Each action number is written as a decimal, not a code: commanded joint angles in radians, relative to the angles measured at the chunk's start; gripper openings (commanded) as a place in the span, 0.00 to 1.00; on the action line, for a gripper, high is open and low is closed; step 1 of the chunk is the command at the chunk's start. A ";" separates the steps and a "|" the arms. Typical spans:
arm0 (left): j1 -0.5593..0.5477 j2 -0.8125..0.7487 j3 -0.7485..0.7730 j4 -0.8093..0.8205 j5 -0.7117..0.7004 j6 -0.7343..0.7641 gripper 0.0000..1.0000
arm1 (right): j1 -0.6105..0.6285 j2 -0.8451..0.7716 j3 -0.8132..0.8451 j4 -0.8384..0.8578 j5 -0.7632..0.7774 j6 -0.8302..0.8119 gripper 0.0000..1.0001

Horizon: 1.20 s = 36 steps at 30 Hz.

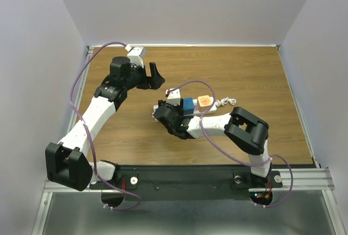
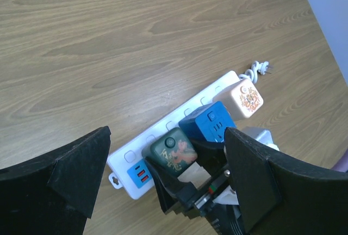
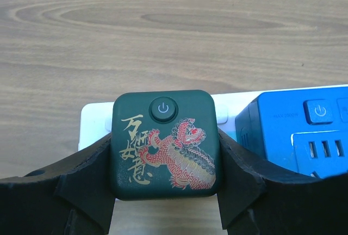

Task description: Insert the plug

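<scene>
The plug (image 3: 166,142) is a dark green cube with a red-and-gold dragon and a round power button. My right gripper (image 3: 166,140) is shut on its two sides. It holds the plug (image 2: 174,150) over the white power strip (image 2: 130,159), just left of a blue cube adapter (image 2: 209,122). The plug's prongs are hidden, so I cannot tell how deep it sits. My left gripper (image 2: 167,131) hangs open above the table, its camera looking down at the strip, and touches nothing. In the top view it (image 1: 155,76) is up and left of the right gripper (image 1: 166,116).
A cream cube adapter (image 2: 246,98) sits at the strip's far end, beyond the blue one (image 1: 188,105). The strip's coiled white cord and plug (image 1: 227,102) lie to the right. Red USB ports (image 2: 138,174) mark the strip's near end. White walls enclose the wooden table (image 1: 244,77).
</scene>
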 commanded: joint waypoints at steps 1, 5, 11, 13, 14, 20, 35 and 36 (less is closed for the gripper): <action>0.010 -0.046 0.011 0.042 0.015 -0.002 0.96 | 0.088 0.155 -0.214 -0.539 -0.314 0.124 0.00; 0.013 -0.039 0.006 0.050 0.025 -0.008 0.96 | 0.098 0.190 -0.194 -0.554 -0.323 0.124 0.00; 0.013 -0.043 0.006 0.050 0.010 -0.008 0.96 | 0.192 0.201 -0.190 -0.631 -0.341 0.208 0.00; 0.014 -0.041 0.004 0.058 0.016 -0.016 0.96 | 0.192 0.219 -0.183 -0.629 -0.327 0.199 0.00; 0.016 -0.038 0.003 0.064 0.021 -0.022 0.96 | 0.183 0.233 -0.155 -0.631 -0.323 0.187 0.01; 0.016 -0.062 -0.009 0.061 -0.011 -0.019 0.96 | 0.071 0.270 -0.107 -0.616 -0.259 0.132 0.00; 0.016 -0.059 -0.020 0.078 -0.037 -0.036 0.96 | -0.204 0.252 0.137 -0.502 -0.133 -0.118 0.00; 0.016 -0.062 -0.022 0.079 -0.040 -0.033 0.96 | -0.205 0.255 0.151 -0.501 -0.133 -0.121 0.00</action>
